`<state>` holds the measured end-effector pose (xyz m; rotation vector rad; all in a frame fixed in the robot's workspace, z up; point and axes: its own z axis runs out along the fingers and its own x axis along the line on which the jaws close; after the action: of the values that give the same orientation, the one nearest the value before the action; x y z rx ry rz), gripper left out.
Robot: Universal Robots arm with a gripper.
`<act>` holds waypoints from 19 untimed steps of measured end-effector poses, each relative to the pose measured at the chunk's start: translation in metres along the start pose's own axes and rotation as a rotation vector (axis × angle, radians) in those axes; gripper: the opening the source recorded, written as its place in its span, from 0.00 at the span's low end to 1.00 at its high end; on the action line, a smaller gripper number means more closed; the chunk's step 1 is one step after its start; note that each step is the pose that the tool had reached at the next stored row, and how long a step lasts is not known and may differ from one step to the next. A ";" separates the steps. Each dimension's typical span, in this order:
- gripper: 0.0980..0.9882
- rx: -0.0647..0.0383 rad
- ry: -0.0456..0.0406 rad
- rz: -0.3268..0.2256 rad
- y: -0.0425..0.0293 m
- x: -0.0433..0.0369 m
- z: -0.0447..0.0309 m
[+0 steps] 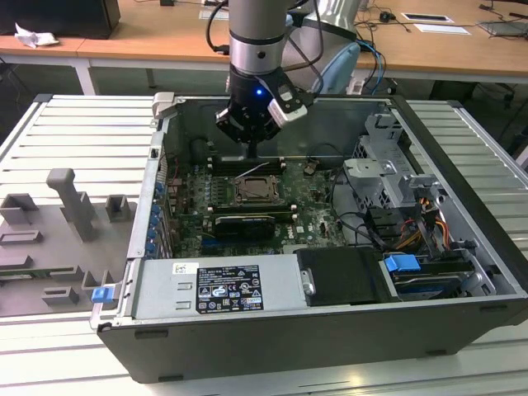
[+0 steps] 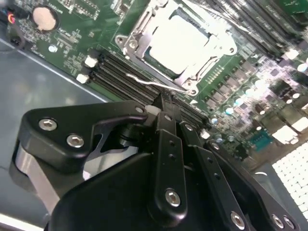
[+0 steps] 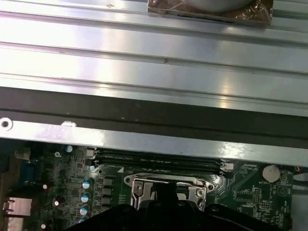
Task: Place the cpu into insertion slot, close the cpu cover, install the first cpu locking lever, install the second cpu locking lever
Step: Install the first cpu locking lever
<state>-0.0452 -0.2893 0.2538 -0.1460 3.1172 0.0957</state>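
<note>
The cpu [image 2: 180, 41] is already seated and the cpu cover [image 2: 139, 36] shut; the hand [image 2: 166, 103], fingers pressed together, is best kept low on the wire lever [image 2: 154, 83].

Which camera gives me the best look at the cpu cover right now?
The second wrist view: the cpu cover lies flat over the pale cpu, its whole frame visible beyond the claw. In the exterior view it is small and distant. In the first wrist view the claw body hides most of it.
</note>
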 end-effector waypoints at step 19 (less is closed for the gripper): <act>0.01 -0.009 -0.0011 0.002 -0.0002 -0.0097 0.0285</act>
<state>-0.0351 -0.2868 0.2256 -0.1434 3.1163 0.1103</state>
